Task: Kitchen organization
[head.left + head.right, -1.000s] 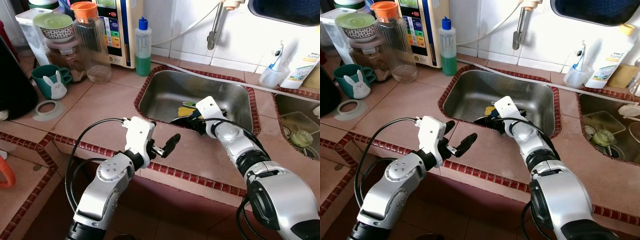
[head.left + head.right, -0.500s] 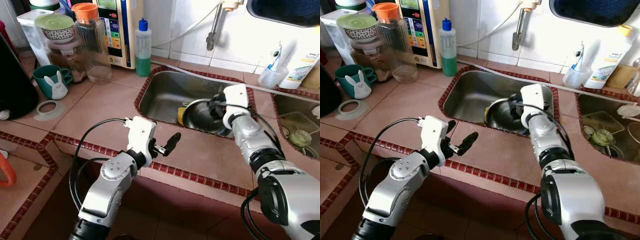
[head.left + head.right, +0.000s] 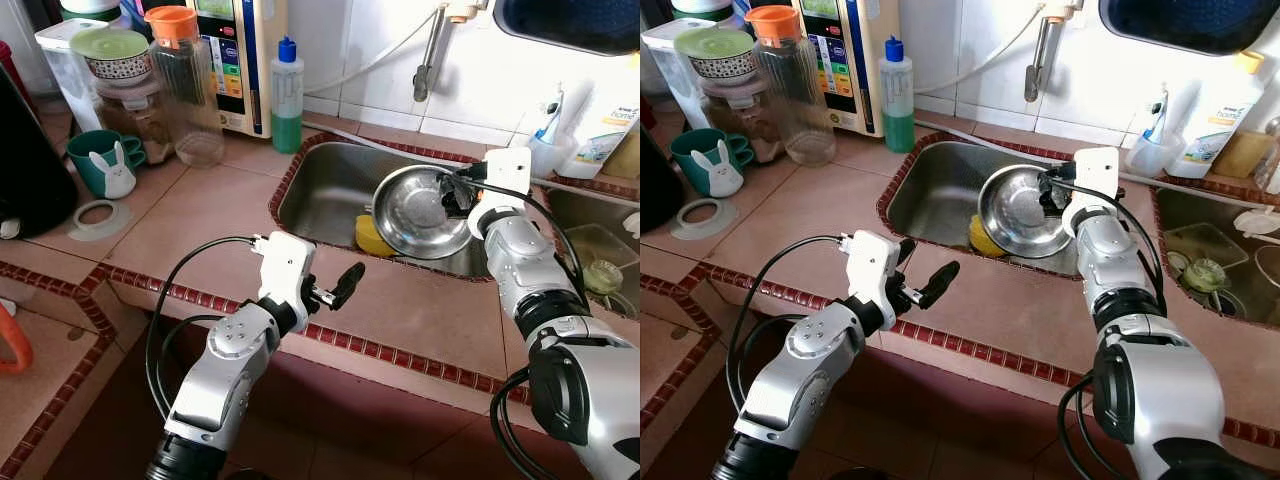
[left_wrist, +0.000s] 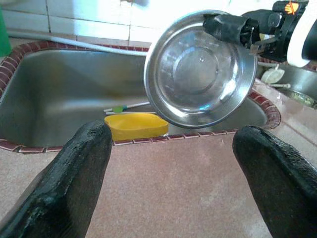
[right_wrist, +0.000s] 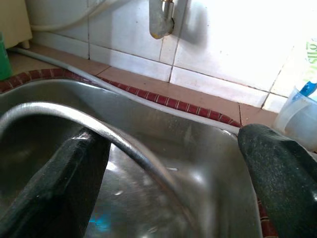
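Note:
My right gripper [image 3: 457, 190] is wide open with one finger at the rim of a steel bowl [image 3: 420, 212] and holds it tilted above the sink [image 3: 320, 195], its inside facing me. In the right wrist view the bowl's rim [image 5: 99, 130] runs close past one finger [image 5: 69, 183]. A yellow dish [image 3: 371, 238] lies on the sink floor below the bowl, with a green-handled utensil [image 4: 121, 108] beside it. My left gripper [image 3: 922, 266] hovers open over the counter's front edge, short of the sink, with nothing between its fingers [image 4: 74, 173].
A green soap bottle [image 3: 287, 95], an orange-lidded jug [image 3: 185, 85] and a teal rabbit mug [image 3: 100, 160] stand at the back left. The faucet [image 3: 430, 50] hangs over the sink. A toothbrush cup [image 3: 548, 150] and a second basin [image 3: 600, 255] are on the right.
My right gripper has raised the steel bowl out of the sink, up and to the right, and turned its inside towards me. The left arm has hardly moved.

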